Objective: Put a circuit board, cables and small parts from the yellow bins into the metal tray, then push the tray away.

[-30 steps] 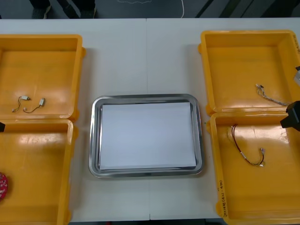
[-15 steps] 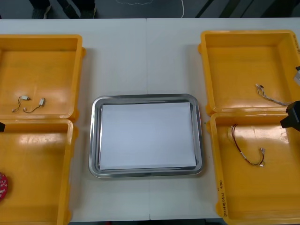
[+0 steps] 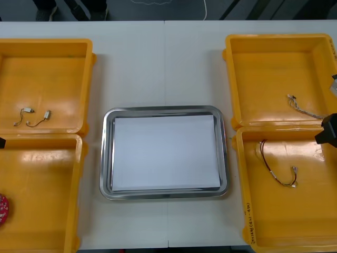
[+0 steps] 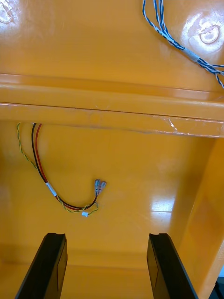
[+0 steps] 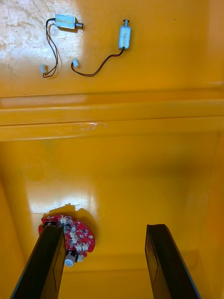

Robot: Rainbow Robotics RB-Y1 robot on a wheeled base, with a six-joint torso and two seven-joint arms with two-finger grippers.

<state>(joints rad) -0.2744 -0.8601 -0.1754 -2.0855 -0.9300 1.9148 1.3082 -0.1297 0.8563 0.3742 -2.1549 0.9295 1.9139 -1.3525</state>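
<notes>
Both hands spread and holding nothing, the tray with nothing put in it yet.

My left hand (image 5: 105, 231) hangs spread over the lower-left bin, and one of its fingers (image 5: 46, 266) overlaps the rim of the circuit board (image 5: 67, 236). If I close from here, I judge I'd clip its edge and skid it across the glossy floor. My right hand (image 4: 107, 236), also spread, hangs in the lower-right bin short of the red and yellow cable (image 4: 51, 187). The cable is thin and lies flat, so I could pinch nothing or drag it. By my count there is one board, one red and yellow cable, one blue and white cable (image 3: 303, 108) in the upper-right bin, two small metal parts (image 3: 47, 113) in the upper-left bin, four yellow bins (image 3: 87, 74), and one metal tray (image 3: 105, 153) mid-frame on the table (image 3: 163, 63).
</notes>
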